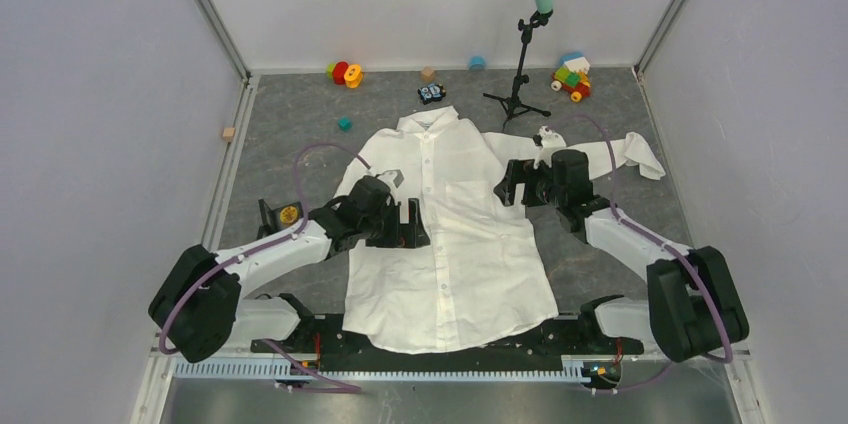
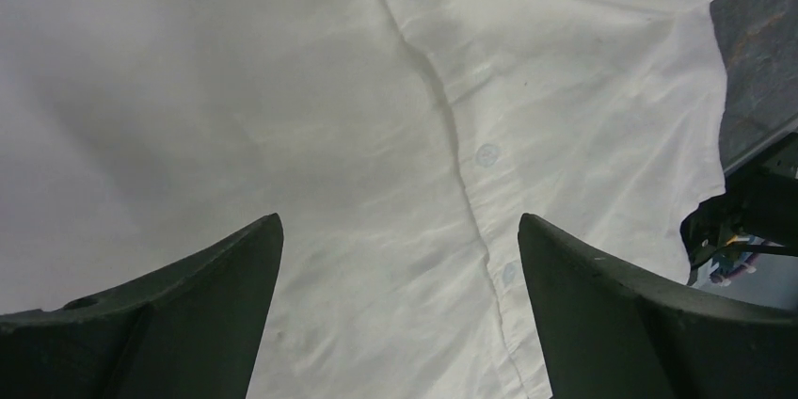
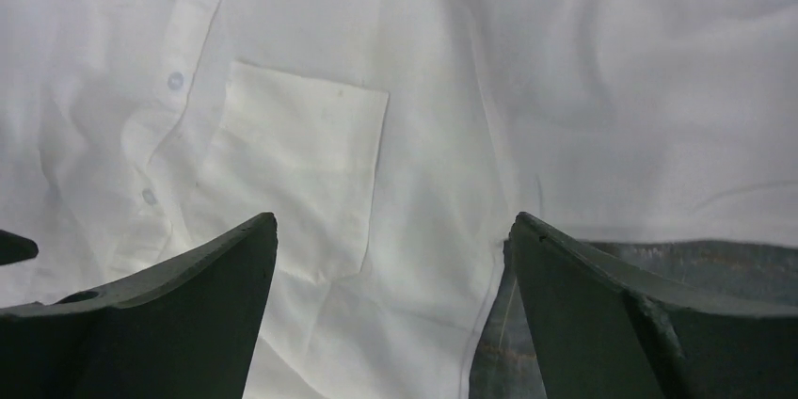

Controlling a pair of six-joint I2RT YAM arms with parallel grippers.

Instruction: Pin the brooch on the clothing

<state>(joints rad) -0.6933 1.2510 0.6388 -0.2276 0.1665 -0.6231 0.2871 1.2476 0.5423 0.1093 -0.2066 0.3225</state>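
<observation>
I had both arms over the shirt (image 1: 450, 244), which lay flat and buttoned on the grey table (image 1: 290, 114). The left gripper (image 2: 400, 230) hung empty above the button strip, its fingers wide apart. The right gripper (image 3: 391, 225), equally spread and empty, sat over the chest pocket (image 3: 301, 164). Neither carried the brooch. A small gold disc (image 1: 290, 212) beside the left arm may have been it, though I could not be sure. My worry was the thin cloth: a dragging finger would bunch or lift it, and a pin pushed through could catch both layers or stitch the pocket shut.
</observation>
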